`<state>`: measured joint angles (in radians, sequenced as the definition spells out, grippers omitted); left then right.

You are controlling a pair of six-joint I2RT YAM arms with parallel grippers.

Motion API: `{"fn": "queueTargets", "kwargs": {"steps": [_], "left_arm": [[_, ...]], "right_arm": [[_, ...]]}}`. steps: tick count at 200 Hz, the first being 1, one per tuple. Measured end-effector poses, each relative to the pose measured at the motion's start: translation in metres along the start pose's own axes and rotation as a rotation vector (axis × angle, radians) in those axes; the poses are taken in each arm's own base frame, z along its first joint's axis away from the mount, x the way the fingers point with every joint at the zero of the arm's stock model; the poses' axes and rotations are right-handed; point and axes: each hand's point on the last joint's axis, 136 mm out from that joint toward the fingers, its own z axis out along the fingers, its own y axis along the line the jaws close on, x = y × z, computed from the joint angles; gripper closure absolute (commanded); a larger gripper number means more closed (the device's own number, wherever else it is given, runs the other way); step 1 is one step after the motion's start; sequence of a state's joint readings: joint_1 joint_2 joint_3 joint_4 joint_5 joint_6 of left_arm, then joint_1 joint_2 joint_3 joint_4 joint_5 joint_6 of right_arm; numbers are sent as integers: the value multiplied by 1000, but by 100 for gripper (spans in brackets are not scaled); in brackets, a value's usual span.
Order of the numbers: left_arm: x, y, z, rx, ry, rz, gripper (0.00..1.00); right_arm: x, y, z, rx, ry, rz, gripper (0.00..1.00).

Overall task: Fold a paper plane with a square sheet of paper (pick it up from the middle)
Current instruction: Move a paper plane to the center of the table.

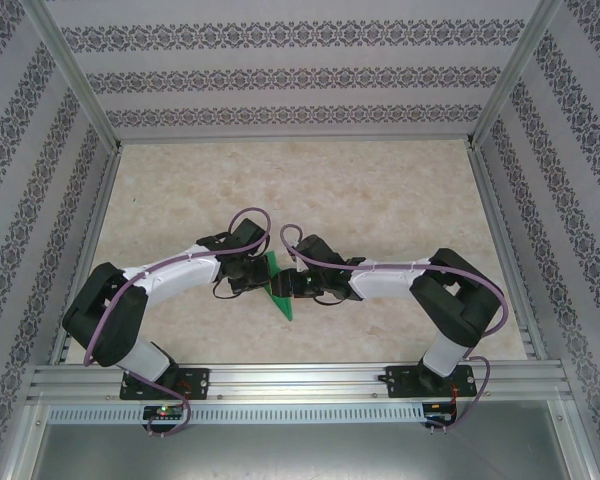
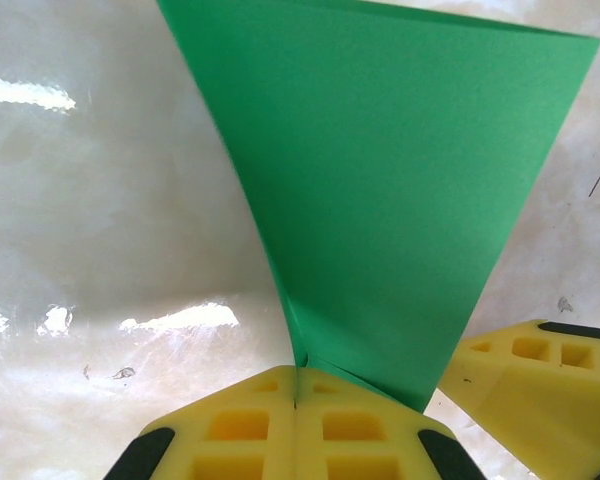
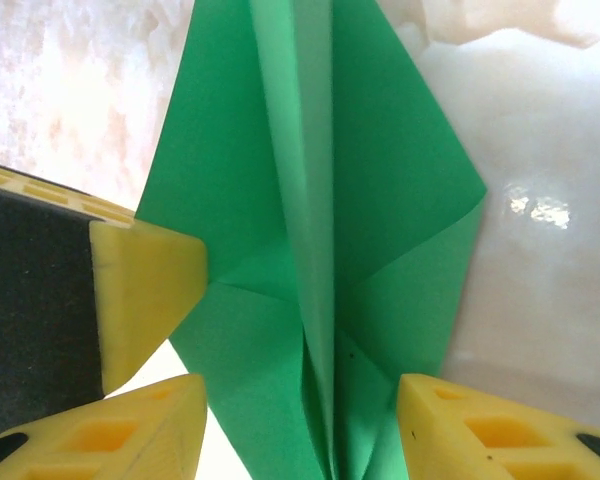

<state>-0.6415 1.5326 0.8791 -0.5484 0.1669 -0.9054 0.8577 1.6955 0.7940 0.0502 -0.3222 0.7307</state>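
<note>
The green paper plane [image 1: 277, 284], folded to a point with a ridge down its middle, is held off the table between the two arms. My left gripper [image 2: 297, 385] is shut, its yellow pads pinching a lower corner of the paper plane [image 2: 400, 200]. In the right wrist view the paper plane [image 3: 310, 200] runs up between the fingers of my right gripper [image 3: 300, 395], which is open and astride the ridge. One left finger [image 3: 145, 290] presses the paper's left flap. From above, the left gripper [image 1: 263, 283] and right gripper [image 1: 292, 287] almost meet.
The beige marbled table [image 1: 380, 200] stretches out behind the arms. Patterned walls [image 1: 300, 80] and aluminium posts close in the back and both sides. A metal rail [image 1: 300, 378] carrying the arm bases runs along the near edge.
</note>
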Motion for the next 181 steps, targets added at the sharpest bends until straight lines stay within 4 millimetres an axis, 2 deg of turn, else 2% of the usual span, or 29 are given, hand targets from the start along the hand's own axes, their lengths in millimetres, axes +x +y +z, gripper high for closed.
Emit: {"fn": "queueTargets", "kwargs": {"steps": [113,181], "left_arm": [[2,1,0,9,3,0,99],[4,3,0,7,5,0,98]], "right_arm": [[11,-3,12,1,37,-3,57],[13,2,19,34,62,-37,84]]}}
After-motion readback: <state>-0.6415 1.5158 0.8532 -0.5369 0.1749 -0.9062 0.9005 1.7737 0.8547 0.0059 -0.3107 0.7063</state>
